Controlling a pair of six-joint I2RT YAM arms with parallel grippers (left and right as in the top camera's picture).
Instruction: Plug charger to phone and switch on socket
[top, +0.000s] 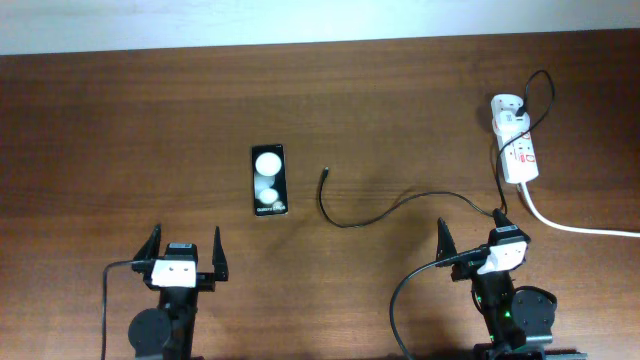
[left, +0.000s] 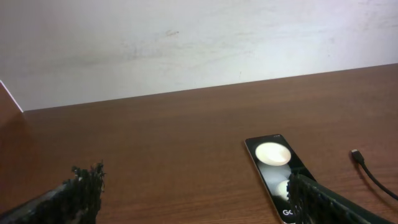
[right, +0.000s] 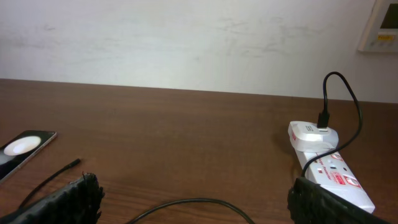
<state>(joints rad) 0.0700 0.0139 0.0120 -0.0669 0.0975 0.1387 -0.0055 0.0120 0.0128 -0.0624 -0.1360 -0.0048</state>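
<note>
Behind pincer finger (left: 329, 202), phone (left: 273, 168) half-hidden.

1. On the phone (left: 274, 176), near its lower end, white letters are printed; only "GO" can be read in the left wrist view, as the rest is hidden by the gripper finger.
2. In the overhead view the same white text on the phone (top: 268, 179) is too small to be read.
3. On the socket (right: 331, 177) red and white labels are seen, but no word can be read.
</note>
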